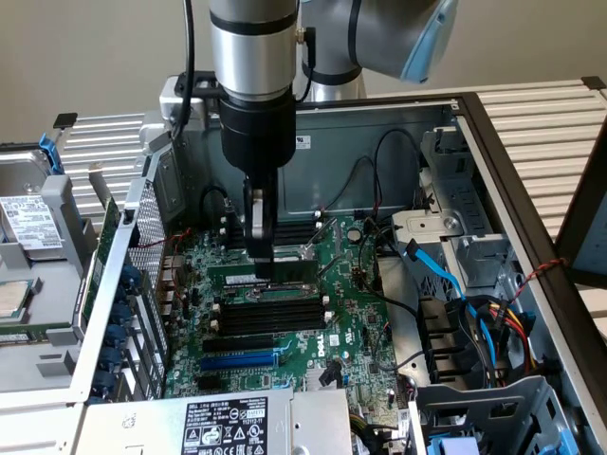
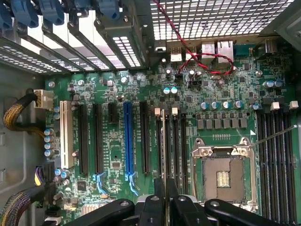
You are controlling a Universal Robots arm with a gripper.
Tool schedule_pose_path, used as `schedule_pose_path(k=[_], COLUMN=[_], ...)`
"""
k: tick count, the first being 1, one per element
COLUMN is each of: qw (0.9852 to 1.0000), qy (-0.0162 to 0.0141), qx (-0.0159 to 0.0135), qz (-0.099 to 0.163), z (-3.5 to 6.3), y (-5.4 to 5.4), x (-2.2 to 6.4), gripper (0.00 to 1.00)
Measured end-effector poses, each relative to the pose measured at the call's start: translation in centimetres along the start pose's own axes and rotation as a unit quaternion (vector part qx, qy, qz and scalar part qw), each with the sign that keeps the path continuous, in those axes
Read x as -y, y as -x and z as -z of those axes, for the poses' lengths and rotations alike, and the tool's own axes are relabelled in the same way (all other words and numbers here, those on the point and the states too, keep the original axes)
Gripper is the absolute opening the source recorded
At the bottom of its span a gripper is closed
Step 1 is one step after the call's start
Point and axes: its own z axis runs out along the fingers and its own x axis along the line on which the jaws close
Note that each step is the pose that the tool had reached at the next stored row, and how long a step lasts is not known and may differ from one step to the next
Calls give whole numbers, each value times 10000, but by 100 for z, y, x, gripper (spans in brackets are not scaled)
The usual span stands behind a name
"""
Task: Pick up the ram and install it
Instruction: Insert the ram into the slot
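The ram (image 1: 285, 272) is a thin green stick with dark chips. It stands on its long edge, running the same way as the long black slots (image 1: 254, 318) and just over the far side of that bank. From here I cannot tell whether its lower edge is already down in a slot or just above one.

The gripper (image 1: 258, 258) comes straight down onto the stick. Its narrow dark fingers are pinched on the upper edge, near the middle of the stick. In the wrist view the gripper (image 2: 165, 195) has its fingertips drawn close together right above the slots (image 2: 178, 146).

Around the slots spreads the big green motherboard (image 1: 351, 313). Beside the slots, on the side nearer the camera in the exterior view, lies a blue expansion slot (image 1: 237, 361). In the wrist view a square processor socket (image 2: 225, 174) with a metal frame sits right next to the slots.

Further out from the slots, blue cables (image 1: 446, 275) loop on the exterior view's right. A labelled power supply (image 1: 225, 422) lies at the near edge, and the grey computer case (image 1: 379, 142) walls in everything behind.
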Motion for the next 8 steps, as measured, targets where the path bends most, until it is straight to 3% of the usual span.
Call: schedule_pose_path(k=[8], qw=[10000], qy=[-5], qx=[0], qz=[-11], z=[-78], y=[5], x=[38], gripper=[14])
